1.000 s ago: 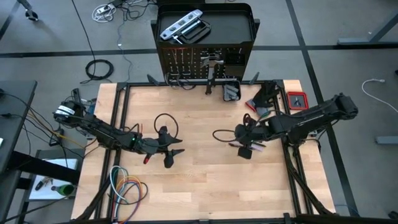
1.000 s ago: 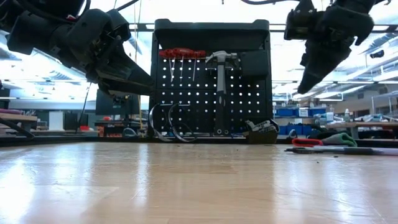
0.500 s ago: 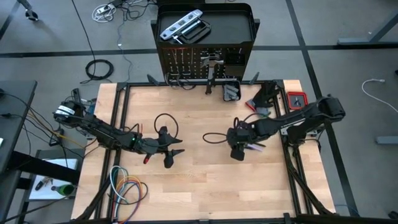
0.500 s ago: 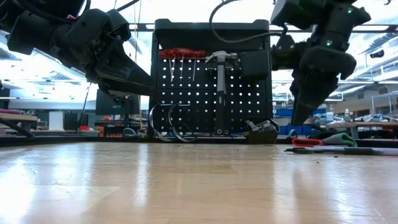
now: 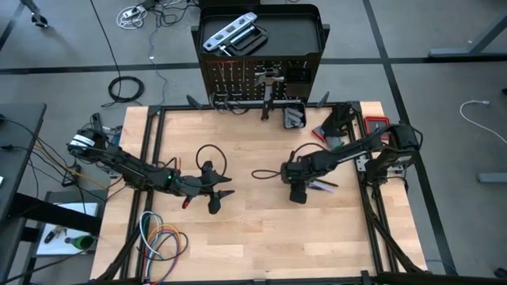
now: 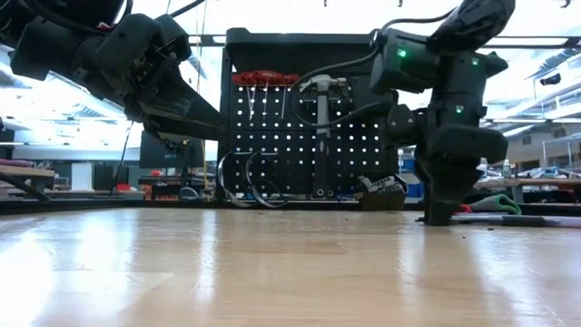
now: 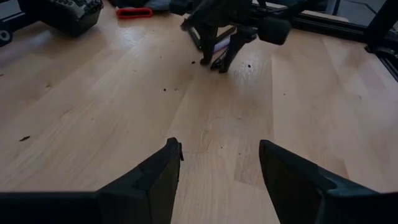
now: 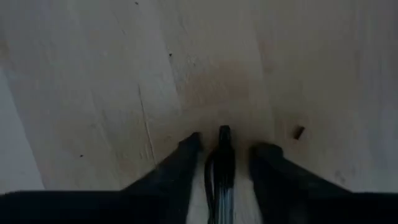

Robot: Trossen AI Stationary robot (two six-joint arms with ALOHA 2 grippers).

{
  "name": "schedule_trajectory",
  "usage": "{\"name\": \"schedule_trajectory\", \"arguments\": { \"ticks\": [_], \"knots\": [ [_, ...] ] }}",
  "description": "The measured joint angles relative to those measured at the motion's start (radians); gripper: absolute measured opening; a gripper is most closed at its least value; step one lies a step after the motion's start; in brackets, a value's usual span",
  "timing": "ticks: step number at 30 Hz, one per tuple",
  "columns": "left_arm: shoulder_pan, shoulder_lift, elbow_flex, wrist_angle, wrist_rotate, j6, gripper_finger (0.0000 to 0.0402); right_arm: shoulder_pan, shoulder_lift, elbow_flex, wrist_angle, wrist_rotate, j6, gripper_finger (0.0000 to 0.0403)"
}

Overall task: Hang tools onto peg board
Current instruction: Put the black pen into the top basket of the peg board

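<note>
Overhead, pale wooden tabletop (image 5: 253,229) sits on grey floor (image 5: 63,47) with cables.

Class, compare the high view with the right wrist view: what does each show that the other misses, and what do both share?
Only the high view shows the peg board, the silver level on its tray, the coloured cables and the left gripper. Only the right wrist view shows the tip of a thin dark tool between the right gripper's fingers. Both show the wooden table.

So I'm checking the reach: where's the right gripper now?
High view: the right gripper is down at the table, right of centre, astride a thin dark tool.
</note>
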Motion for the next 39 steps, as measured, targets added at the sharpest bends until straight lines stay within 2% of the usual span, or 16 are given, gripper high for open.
{"name": "schedule_trajectory", "arguments": {
  "ticks": [3, 5, 9, 16, 20, 24, 27, 32, 35, 39],
  "knots": [
    [0.000, 0.000, 0.000, 0.001, 0.000, 0.000, 0.0218, -0.002, -0.034, -0.001, 0.000, -0.014, -0.014, 0.0057],
    [0.000, 0.000, 0.000, 0.001, 0.000, 0.000, 0.0218, -0.004, -0.062, 0.000, -0.023, -0.003, -0.008, 0.0020],
    [0.000, 0.000, 0.000, 0.001, 0.000, 0.000, 0.0218, -0.005, -0.132, -0.006, -0.030, 0.022, 0.002, 0.0005],
    [0.000, 0.000, 0.000, 0.001, 0.000, 0.000, 0.0218, -0.004, -0.314, -0.003, -0.013, 0.032, 0.048, 0.0007],
    [0.000, 0.000, 0.000, 0.001, 0.000, -0.001, 0.0218, 0.010, -0.418, -0.001, -0.045, 0.012, 0.160, 0.0035],
    [0.000, 0.000, 0.000, 0.002, 0.041, -0.037, 0.0218, 0.091, -0.501, 0.000, -0.179, -0.004, 0.228, 0.0071],
    [0.000, 0.006, 0.019, -0.034, 0.050, -0.103, 0.0218, 0.175, -0.522, 0.000, -0.278, 0.039, 0.330, 0.0093],
    [0.017, 0.102, 0.166, -0.245, 0.066, -0.119, 0.0218, 0.283, -0.523, 0.001, -0.459, 0.061, 0.581, 0.0111],
    [0.033, 0.198, 0.285, -0.243, 0.155, -0.042, 0.0218, 0.346, -0.523, 0.001, -0.562, 0.048, 0.685, 0.0113],
    [0.065, 0.341, 0.464, -0.245, 0.268, 0.094, 0.0218, 0.428, -0.523, 0.001, -0.614, 0.046, 0.738, 0.0112]
  ]
}}
